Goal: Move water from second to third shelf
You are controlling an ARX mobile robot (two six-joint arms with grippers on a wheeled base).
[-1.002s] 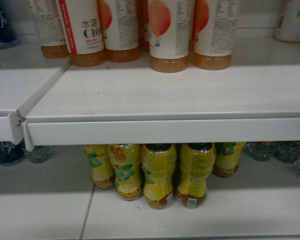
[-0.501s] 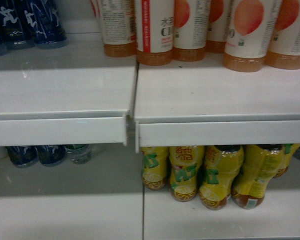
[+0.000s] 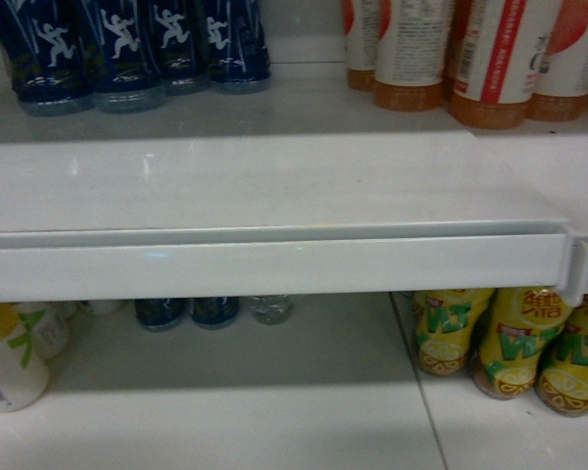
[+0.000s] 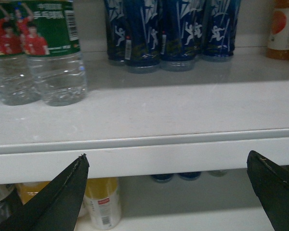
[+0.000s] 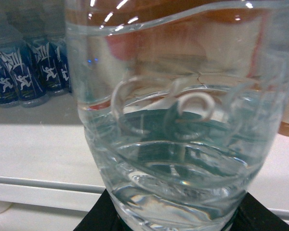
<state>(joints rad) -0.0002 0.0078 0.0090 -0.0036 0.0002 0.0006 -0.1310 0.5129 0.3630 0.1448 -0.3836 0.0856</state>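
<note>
We've got the water clamped in the right gripper, its ribbed base filling the wrist cam w/ the black jaws hugging both sides low down, prob. so it rides upright en route to the 3rd shelf. The left gripper hangs wide open w/ nothing in it, just below the white shelf edge. On that shelf, more green-label water bottles stand left of the blue bottles, w/ bare shelf in front; yellow tea bottles sit 1 level below, dimly lit.
</note>
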